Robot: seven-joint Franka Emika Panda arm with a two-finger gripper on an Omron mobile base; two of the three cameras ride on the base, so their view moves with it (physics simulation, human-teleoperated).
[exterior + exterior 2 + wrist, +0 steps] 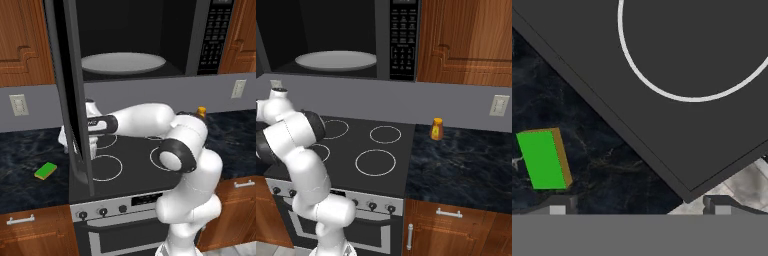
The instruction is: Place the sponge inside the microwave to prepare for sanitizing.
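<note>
The sponge (46, 171), a small green block with a yellow lower layer, lies flat on the dark counter left of the stove. In the hand view the sponge (543, 159) sits at the lower left, above and mostly outside the left fingertip (557, 206). My gripper (639, 207) is open, held above the counter near the stove's front left corner, with nothing between its fingers. The microwave (200, 30) hangs over the stove with its door (70, 90) swung wide open and a white round plate (123, 63) inside. That door hides part of my hand in the left base view.
The black stove top (135, 165) with white burner rings lies under the microwave, oven knobs (102, 212) along its front. A small orange-yellow bottle (437, 129) stands on the counter right of the stove. Wooden cabinets flank the microwave (331, 30).
</note>
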